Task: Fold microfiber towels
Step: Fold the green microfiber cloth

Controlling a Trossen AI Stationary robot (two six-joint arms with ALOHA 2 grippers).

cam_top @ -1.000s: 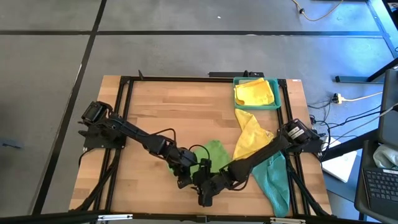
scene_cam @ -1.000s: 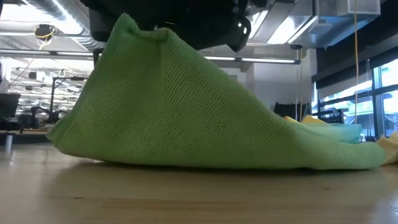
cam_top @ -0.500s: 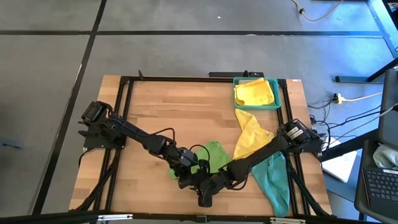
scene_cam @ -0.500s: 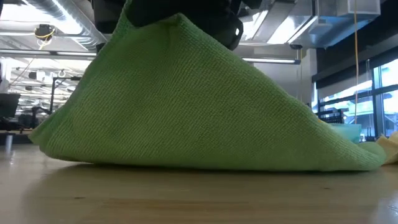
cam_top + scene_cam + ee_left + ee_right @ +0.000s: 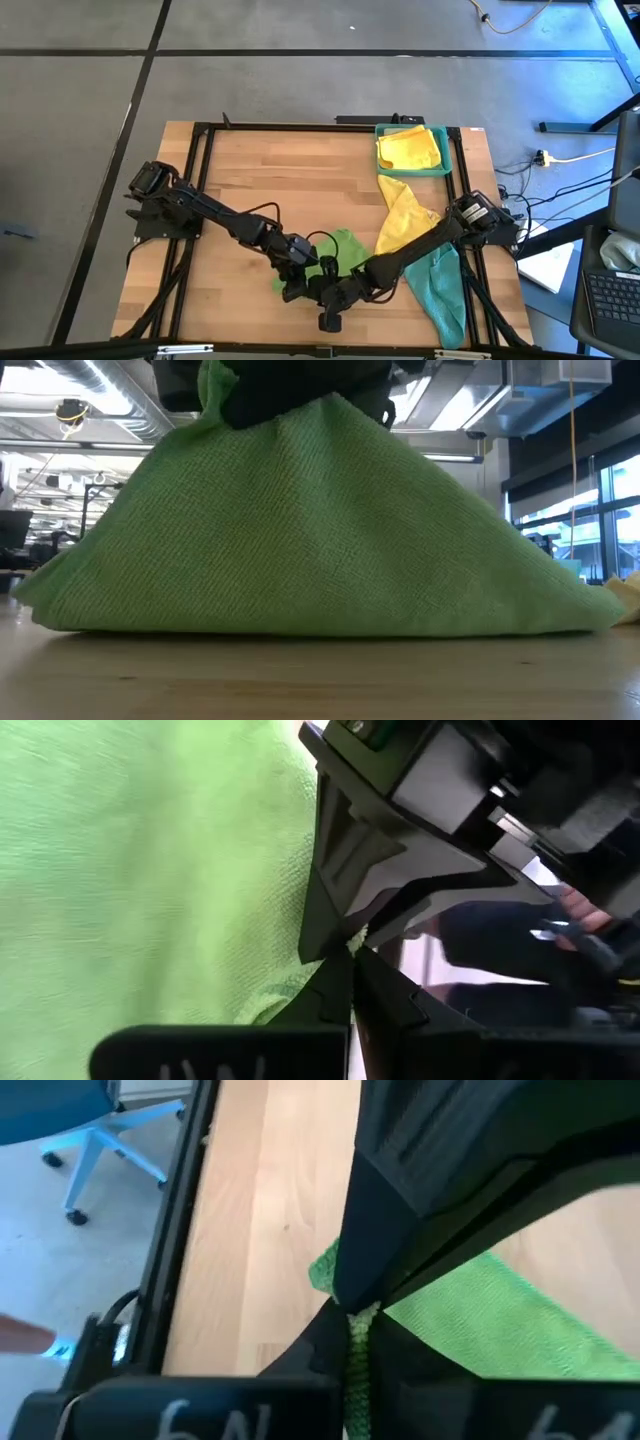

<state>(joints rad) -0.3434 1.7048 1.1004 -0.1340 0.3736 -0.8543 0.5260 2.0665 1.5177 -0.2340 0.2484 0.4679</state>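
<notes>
Two grippers meet low over the surface (image 5: 240, 190) from above: left gripper (image 5: 297, 272) and right gripper (image 5: 322, 290), the bright green towel (image 5: 345, 250) beside them. Level view: it hangs tent-like beneath them, likely lifted for folding. Wrist views: both grippers pinch its edge closed.

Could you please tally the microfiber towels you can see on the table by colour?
Yellow microfiber towels: 2, one in the teal plastic tray, one on the table
Bright green microfiber towel: 1
Teal microfiber towel: 1
Total: 4
</notes>
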